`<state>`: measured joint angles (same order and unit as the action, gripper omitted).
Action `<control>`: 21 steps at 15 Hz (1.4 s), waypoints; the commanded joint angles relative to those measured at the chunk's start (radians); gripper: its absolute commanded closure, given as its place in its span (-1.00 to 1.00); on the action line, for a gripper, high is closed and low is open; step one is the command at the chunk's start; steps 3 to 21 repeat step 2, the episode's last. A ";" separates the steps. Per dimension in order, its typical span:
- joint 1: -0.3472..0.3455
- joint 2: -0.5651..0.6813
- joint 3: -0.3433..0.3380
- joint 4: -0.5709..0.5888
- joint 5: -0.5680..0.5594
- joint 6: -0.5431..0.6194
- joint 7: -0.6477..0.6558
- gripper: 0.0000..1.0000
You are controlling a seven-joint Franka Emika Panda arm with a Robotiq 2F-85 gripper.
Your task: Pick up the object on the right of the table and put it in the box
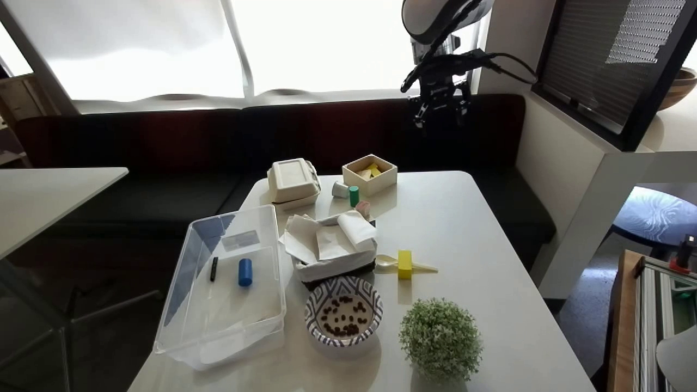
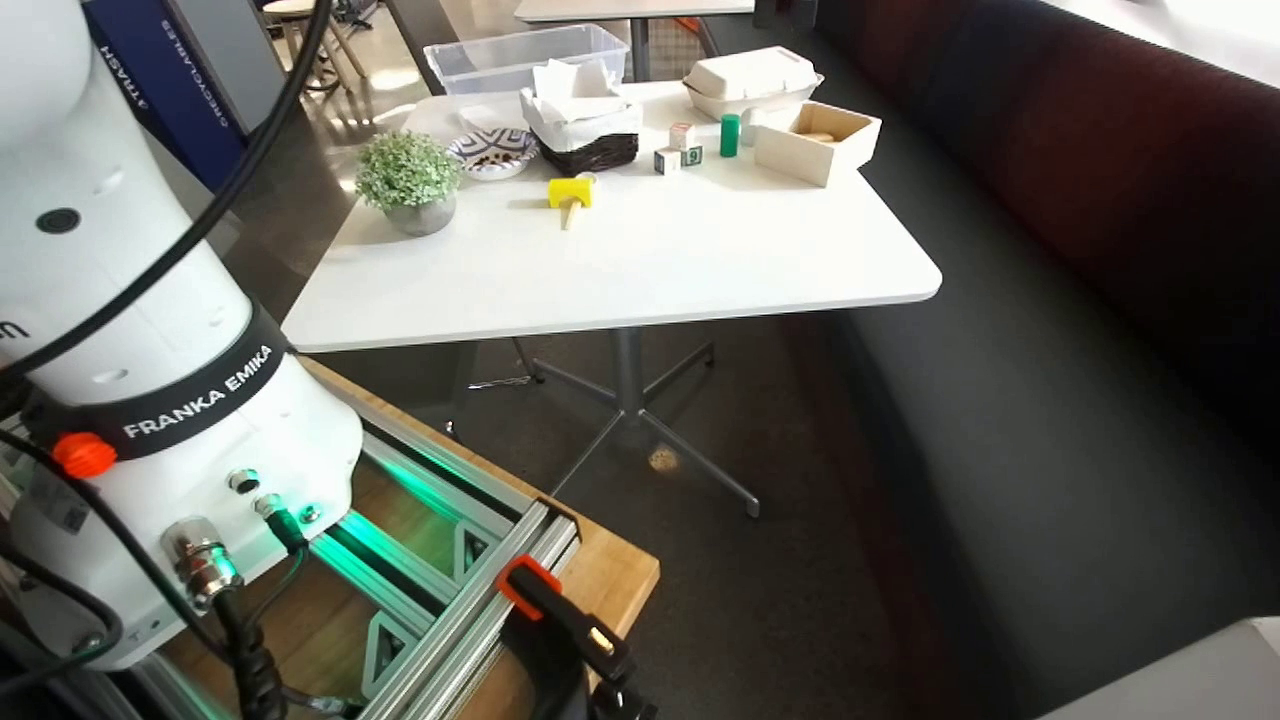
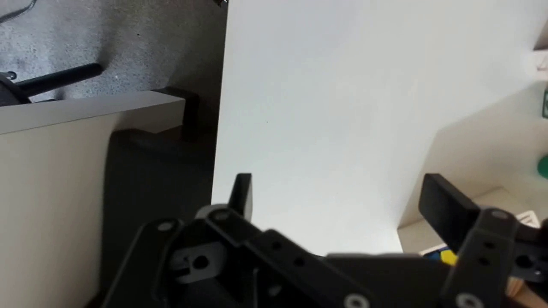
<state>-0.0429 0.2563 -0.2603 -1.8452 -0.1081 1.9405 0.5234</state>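
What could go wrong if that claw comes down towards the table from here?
In the wrist view, one finger covers part of the box, so the open gripper might bump it on the way down.
The box stands close to the edge of the table, so a hard knock could perhaps push it off.
The green cylinder stands upright near the box and might topple if struck.

The table holds three cubes, one plant, one cream box
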 commanded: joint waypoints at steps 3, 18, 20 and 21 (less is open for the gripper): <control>-0.024 -0.037 0.031 -0.036 -0.012 -0.005 -0.015 -1.00; -0.024 -0.037 0.031 -0.036 -0.012 -0.005 -0.015 -1.00; -0.024 -0.037 0.031 -0.036 -0.012 -0.005 -0.015 -1.00; -0.024 -0.037 0.031 -0.036 -0.012 -0.005 -0.015 -1.00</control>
